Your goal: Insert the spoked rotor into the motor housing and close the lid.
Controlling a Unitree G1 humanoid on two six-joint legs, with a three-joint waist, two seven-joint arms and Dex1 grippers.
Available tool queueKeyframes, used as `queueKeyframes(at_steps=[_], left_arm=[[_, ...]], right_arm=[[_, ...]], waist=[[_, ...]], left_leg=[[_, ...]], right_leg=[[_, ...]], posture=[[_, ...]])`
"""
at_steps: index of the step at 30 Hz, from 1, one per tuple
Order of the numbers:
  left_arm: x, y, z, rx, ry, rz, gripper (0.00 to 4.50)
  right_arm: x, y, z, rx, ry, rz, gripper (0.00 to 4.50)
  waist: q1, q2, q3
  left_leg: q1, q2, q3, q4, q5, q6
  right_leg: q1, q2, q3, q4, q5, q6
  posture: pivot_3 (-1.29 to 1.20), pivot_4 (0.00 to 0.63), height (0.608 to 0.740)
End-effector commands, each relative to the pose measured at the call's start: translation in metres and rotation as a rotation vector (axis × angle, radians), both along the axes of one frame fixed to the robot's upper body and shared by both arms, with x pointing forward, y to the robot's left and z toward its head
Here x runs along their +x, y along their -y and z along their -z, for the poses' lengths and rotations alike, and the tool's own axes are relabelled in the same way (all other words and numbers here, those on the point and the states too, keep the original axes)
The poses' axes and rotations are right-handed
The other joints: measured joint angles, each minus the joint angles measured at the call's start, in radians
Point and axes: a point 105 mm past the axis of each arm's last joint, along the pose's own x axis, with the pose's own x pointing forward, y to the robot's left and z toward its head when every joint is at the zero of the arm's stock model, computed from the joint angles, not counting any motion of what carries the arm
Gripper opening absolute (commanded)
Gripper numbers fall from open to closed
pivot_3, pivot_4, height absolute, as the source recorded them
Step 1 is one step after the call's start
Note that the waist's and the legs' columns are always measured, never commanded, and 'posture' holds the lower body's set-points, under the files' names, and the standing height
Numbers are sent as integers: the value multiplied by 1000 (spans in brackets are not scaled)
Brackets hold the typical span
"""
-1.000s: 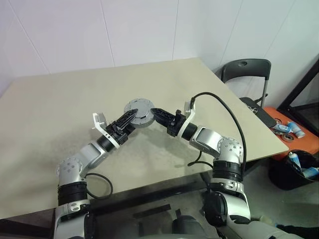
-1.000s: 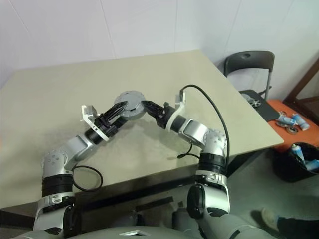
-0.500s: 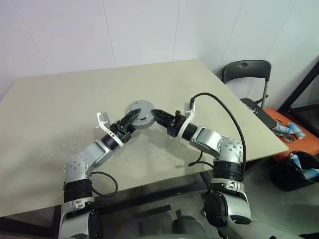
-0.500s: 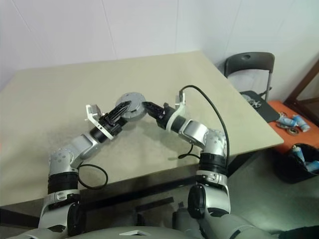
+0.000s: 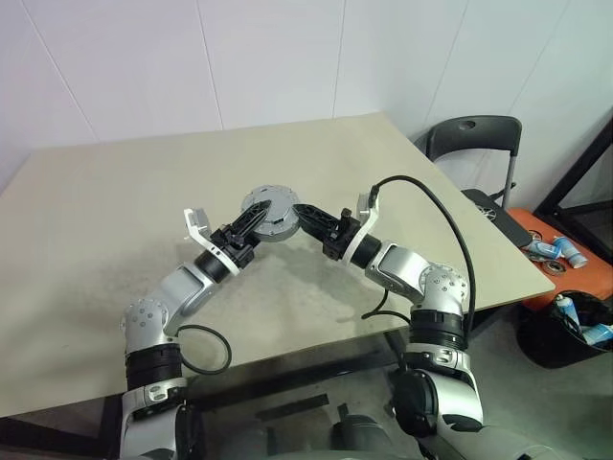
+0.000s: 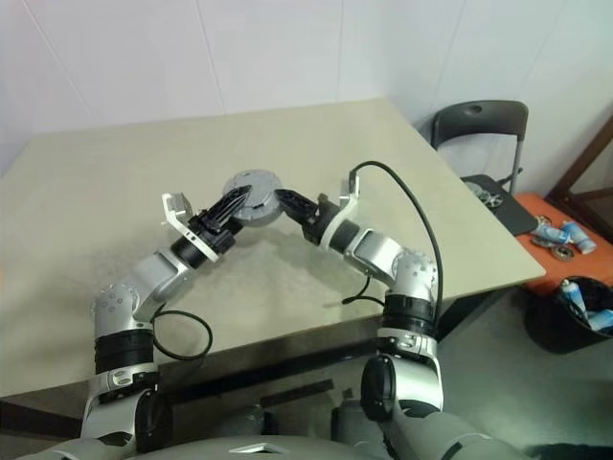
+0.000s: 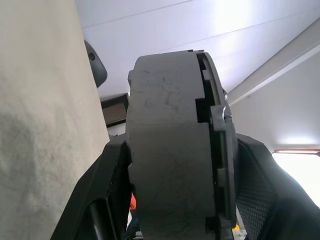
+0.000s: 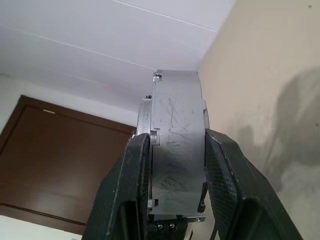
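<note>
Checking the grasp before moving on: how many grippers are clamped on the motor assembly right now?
2. The left gripper grips the motor housing from its left edge, the right gripper from its right edge, above the table.

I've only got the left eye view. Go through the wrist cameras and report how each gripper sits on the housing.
Observer: In the right wrist view, the right gripper has the housing edge-on, with one jaw flat against each face.
Operator: Now the left one.
Observer: The left gripper straddles it the same way, with a jaw against each side.
Operator: Check the lid.
Observer: In the left wrist view the lid is a thin notched plate on one face. A dark seam runs along it, and I cannot tell whether it is fully seated.
</note>
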Motion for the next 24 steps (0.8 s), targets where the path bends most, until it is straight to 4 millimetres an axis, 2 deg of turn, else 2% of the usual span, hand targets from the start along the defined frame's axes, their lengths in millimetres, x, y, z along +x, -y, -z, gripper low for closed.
queueKeyframes(at_steps=[1, 2, 7, 12, 15, 21, 24], left_arm=[[-6, 21, -36, -5, 123, 74, 2419], [-6, 21, -36, -2, 118, 73, 2399], [-5, 20, -32, 21, 101, 63, 2399], [-3, 15, -29, 33, 94, 40, 2399], [1, 5, -25, 41, 88, -1, 2399], [9, -37, -19, 61, 78, -141, 2399], [11, -70, -14, 89, 70, -240, 2399]], right_arm=[[-5, -10, -18, -47, 121, -14, 1261], [-5, -10, -19, -52, 129, -2, 1261], [-6, -12, -18, -25, 114, -32, 2901], [-3, -13, -14, -11, 68, -36, 2901], [0, -9, -11, -22, 55, -16, 2901], [3, -4, -8, -35, 49, 3, 2901], [3, -5, -11, -28, 61, 0, 2901]], waist=[[0, 0, 0], [0, 0, 0], [-1, 0, 0], [-1, 0, 0], [-1, 0, 0], [-2, 0, 0], [-6, 0, 0]], left_leg=[[0, 0, 0, 0, 0, 0], [0, 0, 0, 0, 0, 0], [0, -1, 0, 0, 0, 0], [0, -1, 0, 0, 0, 0], [0, -1, 0, 0, 0, 0], [0, -1, 0, 0, 0, 0], [0, -1, 0, 0, 0, 0]], right_leg=[[0, 0, 0, 0, 0, 0], [0, 0, 0, 0, 0, 0], [0, 0, 0, 0, 0, 0], [0, 0, 0, 0, 0, 0], [0, 0, 0, 0, 0, 0], [0, 0, 0, 0, 0, 0], [0, 0, 0, 0, 0, 0]], posture=[[0, 0, 740], [0, 0, 740], [0, 0, 740], [0, 0, 740], [0, 0, 740], [0, 0, 740], [0, 0, 740]])
